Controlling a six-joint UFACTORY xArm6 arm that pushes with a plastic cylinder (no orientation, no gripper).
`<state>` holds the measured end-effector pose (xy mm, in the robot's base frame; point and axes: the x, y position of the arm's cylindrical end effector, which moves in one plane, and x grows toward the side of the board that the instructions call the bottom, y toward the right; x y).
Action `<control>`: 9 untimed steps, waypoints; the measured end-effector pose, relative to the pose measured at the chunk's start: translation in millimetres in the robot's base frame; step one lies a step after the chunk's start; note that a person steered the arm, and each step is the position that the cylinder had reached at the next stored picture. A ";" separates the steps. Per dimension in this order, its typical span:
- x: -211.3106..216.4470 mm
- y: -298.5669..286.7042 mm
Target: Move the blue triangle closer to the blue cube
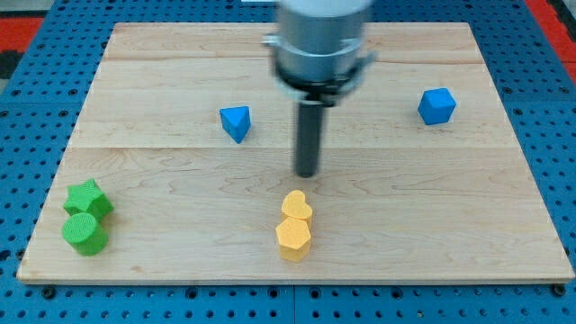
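The blue triangle (pixel 236 122) lies on the wooden board (pixel 162 63), left of centre. The blue cube (pixel 436 105) sits far to the view's right, near the board's right edge. My tip (pixel 307 173) stands at the board's middle, to the right of and slightly below the blue triangle, not touching it. The tip is well left of the blue cube. The arm's grey body hangs above the tip at the view's top.
A yellow heart block (pixel 296 207) and a yellow hexagon block (pixel 293 238) sit together just below my tip. A green star block (pixel 88 199) and a green cylinder (pixel 85 233) sit at the board's bottom left corner.
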<state>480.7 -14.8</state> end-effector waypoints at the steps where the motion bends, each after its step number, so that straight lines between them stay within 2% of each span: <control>1: -7.6 -59.2; 2: -42.3 -82.3; 3: -76.9 -79.6; 5: -98.7 -14.2; 6: -133.4 -4.2; 8: -134.6 110.4; 9: -127.6 143.3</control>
